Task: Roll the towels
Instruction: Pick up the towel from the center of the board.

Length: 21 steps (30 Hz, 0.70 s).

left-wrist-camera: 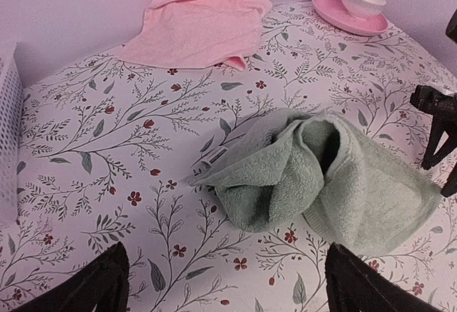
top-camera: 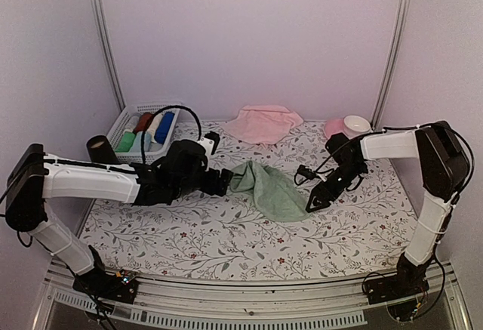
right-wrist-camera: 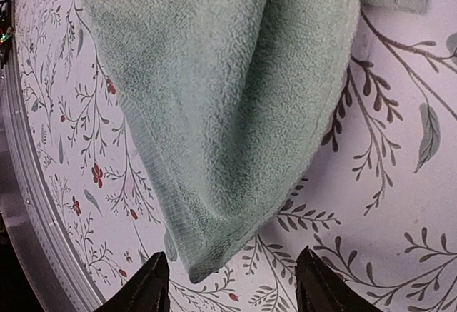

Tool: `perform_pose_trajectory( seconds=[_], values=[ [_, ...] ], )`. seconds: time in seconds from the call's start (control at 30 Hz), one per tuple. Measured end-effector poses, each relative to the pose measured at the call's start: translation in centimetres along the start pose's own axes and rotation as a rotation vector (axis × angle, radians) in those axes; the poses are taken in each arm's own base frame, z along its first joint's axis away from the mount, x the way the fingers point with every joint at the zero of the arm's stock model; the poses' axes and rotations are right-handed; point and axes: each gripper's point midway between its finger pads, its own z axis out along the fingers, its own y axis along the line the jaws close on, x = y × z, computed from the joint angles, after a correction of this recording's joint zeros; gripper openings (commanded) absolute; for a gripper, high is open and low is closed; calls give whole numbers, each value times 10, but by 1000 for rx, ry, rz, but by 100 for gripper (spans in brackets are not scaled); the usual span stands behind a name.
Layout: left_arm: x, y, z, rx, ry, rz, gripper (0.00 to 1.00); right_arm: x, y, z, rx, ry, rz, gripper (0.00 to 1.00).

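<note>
Green towel (top-camera: 268, 188) sits crumpled mid-bench (top-camera: 189, 239), one end bunched up, not a roll yet. Pink towel (top-camera: 263, 122) lies at the back, untouched. Left hand (top-camera: 226, 182) is spread wide just beside the bunched end, holding nothing. Right hand (right-wrist-camera: 232, 262) is spread too, a towel corner between its fingers, not pinched. I'd flatten it first, then grab both corners of one edge and roll evenly. The only writing is a small tag (left-wrist-camera: 214, 159), too tiny to read.
</note>
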Motion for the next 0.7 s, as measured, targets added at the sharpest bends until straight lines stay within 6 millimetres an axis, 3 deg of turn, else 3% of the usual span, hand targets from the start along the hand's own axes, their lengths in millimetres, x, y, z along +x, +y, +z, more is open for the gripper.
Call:
perform_pose_trajectory(
  seconds=[0.23,0.4,0.53,0.7],
  values=[
    [6,1,4,-9,14,9,95,12,4,11,-60,50,23,49],
    [6,0,5,-10,11,7,95,7,9,10,-93,36,17,32],
    [8,0,8,-10,13,8,95,4,10,13,-118,35,21,6],
    [8,0,9,-12,13,9,96,7,11,15,-134,49,32,2]
  ],
)
